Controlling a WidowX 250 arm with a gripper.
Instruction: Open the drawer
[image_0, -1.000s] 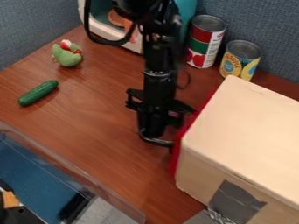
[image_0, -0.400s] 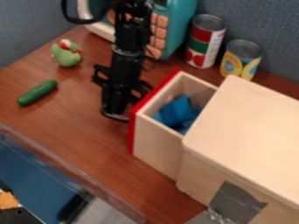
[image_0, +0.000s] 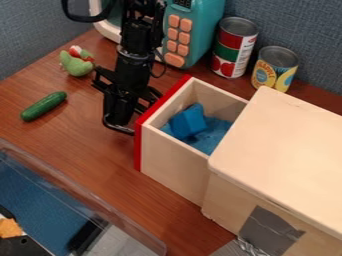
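Tabletop (image_0: 73, 135) carries the box (image_0: 280, 145), its drawer (image_0: 175, 167) well out. Expect light, stiff handling; hold at the red front (image_0: 138, 146). Your hand (image_0: 121, 122) is beside it, open or closed you cannot tell.

Two cylindrical metal cans stand at the upper right: one red, green and white can (image_0: 234, 50) and one yellow and blue can (image_0: 274, 70). There is one teal-and-white toy microwave (image_0: 208, 30) at the top, with seven orange buttons (image_0: 174, 59) in sight. One long green toy cucumber (image_0: 43, 106) and one green soft toy (image_0: 77, 66) lie at the left. Right of centre: one pale wooden box (image_0: 277, 135), one red-fronted wooden drawer (image_0: 174, 167), one angular blue block (image_0: 188, 121).
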